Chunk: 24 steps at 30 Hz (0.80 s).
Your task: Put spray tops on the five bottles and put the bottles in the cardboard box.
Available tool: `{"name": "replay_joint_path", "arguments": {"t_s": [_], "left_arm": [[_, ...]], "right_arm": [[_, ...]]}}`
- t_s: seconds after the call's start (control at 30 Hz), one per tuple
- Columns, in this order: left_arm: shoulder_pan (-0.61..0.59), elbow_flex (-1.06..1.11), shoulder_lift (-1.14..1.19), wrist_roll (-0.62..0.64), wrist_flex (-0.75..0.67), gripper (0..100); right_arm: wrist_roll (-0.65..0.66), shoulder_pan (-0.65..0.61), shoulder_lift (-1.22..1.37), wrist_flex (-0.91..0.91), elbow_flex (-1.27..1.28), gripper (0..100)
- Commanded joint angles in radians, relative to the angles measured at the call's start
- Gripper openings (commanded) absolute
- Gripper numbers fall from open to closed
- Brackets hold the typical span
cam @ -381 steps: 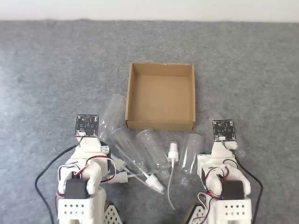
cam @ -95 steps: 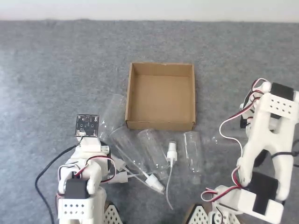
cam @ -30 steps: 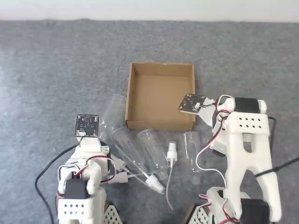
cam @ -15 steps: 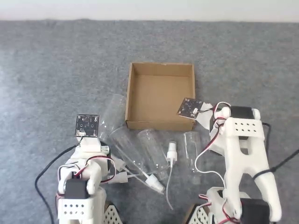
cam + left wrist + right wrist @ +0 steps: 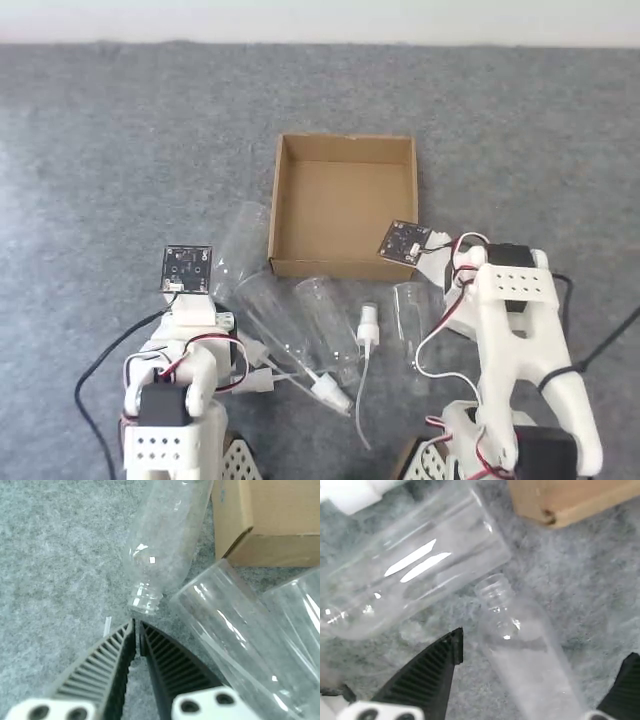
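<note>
Right gripper (image 5: pixel 542 647) swung in over uncapped clear bottle (image 5: pixel 530 680), jaws wide apart; centre on its body before closing; left gripper (image 5: pixel 136 626) jaws together.

No readable text, label or number appears on the clear bottles (image 5: pixel 322 318), the cardboard box (image 5: pixel 343 267) or the grey table (image 5: pixel 120 150); any marks on the arms' circuit boards (image 5: pixel 187 268) are too small to make out.
</note>
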Motion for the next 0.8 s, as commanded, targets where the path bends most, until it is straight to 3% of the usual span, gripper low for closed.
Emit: {"name": "replay_joint_path", "arguments": {"t_s": [0.0,0.33,0.6,0.77], "left_arm": [[-0.003,-0.013,-0.017,-0.002,0.005,1],[-0.003,-0.013,-0.017,-0.002,0.005,1],[-0.003,-0.013,-0.017,-0.002,0.005,1],[-0.003,-0.013,-0.017,-0.002,0.005,1]], "right_arm": [[0.009,-0.002,-0.028,-0.027,-0.009,42.8],[0.005,0.059,0.151,-0.145,-0.014,41.5],[0.005,0.071,0.159,-0.156,-0.017,14.1],[-0.044,0.076,0.159,-0.145,-0.055,11.3]]}}
